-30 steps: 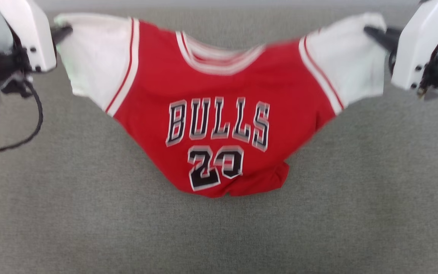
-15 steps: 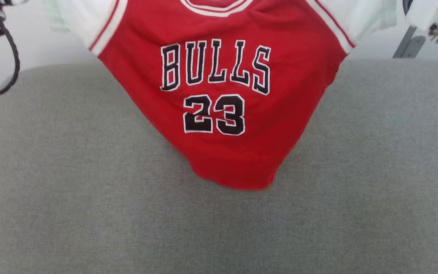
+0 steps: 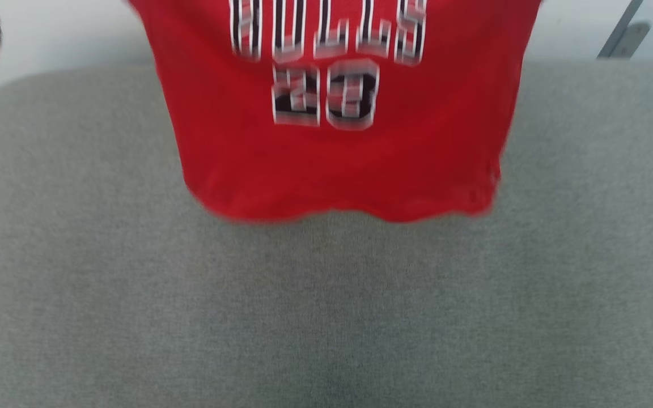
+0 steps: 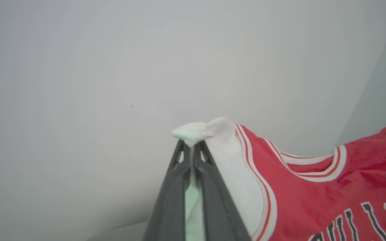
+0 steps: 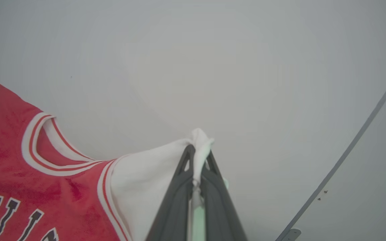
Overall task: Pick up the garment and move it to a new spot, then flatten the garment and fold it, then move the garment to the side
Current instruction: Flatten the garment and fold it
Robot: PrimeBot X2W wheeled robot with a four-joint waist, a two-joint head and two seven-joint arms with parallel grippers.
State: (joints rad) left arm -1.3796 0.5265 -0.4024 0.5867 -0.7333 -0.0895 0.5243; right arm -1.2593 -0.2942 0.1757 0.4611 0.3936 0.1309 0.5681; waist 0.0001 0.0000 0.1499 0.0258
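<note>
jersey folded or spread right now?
Spread, not folded: the left gripper and right gripper each pinch a white edge of the jersey, which hangs open between them.

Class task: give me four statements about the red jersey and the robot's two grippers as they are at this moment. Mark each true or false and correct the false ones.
1. The left gripper is shut on white fabric at one end of the jersey. True.
2. The jersey lies spread flat on the grey surface. False: it hangs from both grippers over that surface, with its lower hem loose.
3. The right gripper is open and holds nothing. False: it is shut on white fabric at the jersey's other end.
4. The jersey's lettered, numbered front faces the head camera. True.
</note>
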